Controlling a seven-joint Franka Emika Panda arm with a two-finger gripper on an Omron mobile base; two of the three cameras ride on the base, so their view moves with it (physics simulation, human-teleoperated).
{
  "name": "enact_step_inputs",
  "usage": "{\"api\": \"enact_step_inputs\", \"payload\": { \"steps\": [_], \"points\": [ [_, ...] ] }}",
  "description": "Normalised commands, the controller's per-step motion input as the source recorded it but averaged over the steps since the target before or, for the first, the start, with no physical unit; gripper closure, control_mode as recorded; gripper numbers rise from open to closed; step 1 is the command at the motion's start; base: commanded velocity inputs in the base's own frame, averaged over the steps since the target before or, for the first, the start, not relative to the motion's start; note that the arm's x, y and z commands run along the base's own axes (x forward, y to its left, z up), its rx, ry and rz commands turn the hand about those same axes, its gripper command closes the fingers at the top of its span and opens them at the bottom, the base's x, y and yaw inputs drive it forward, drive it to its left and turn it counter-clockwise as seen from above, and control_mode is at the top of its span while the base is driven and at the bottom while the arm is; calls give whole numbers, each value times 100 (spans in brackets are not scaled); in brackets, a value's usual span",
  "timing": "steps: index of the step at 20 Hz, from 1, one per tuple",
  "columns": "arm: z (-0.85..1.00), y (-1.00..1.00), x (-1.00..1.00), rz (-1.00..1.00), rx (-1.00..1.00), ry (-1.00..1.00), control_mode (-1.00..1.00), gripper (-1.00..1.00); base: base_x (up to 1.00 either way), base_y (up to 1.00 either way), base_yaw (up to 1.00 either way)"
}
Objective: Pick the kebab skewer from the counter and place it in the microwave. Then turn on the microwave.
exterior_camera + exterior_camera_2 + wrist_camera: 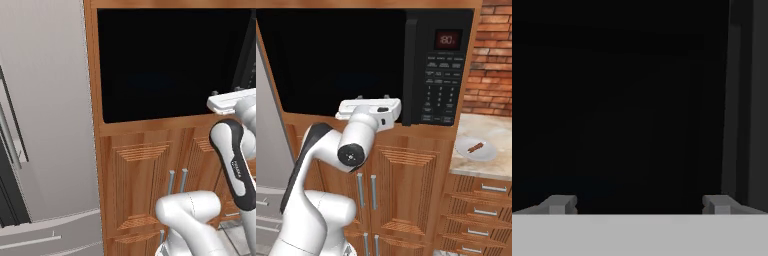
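Observation:
The microwave (356,55) is a black built-in box with its dark glass door shut, a thick black handle (411,70), a button panel (442,85) and a red display (448,38). My gripper (373,97) hovers open just in front of the door's lower edge, left of the handle, with nothing between its fingers. The left base view shows the gripper (226,91) at the right edge before the microwave (165,65). In the hand view the gripper (638,204) faces the dark glass. The kebab skewer (475,147) lies on a pale plate (463,150) on the counter (476,125), far right of the gripper.
A grey fridge (45,125) stands left of the microwave's wooden column. Wooden cabinet doors (406,185) with metal handles sit below the microwave. Drawers (476,215) are under the counter. A brick wall (493,60) rises behind the counter.

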Motion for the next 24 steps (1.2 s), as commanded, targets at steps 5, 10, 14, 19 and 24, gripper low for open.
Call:
{"api": "enact_step_inputs", "payload": {
  "steps": [5, 10, 14, 19, 24],
  "points": [
    [17, -34, 4, -1, 0, 0, -100, -100, 0, 0, 0],
    [12, -44, 8, -1, 0, -1, -100, -100, 0, 0, 0],
    [10, -44, 9, 0, 1, -4, -100, -100, 0, 0, 0],
    [10, -36, 16, 0, 1, -4, -100, -100, 0, 0, 0],
    [7, -14, 19, 0, 0, -4, -100, -100, 0, 0, 0]
  ]
}}
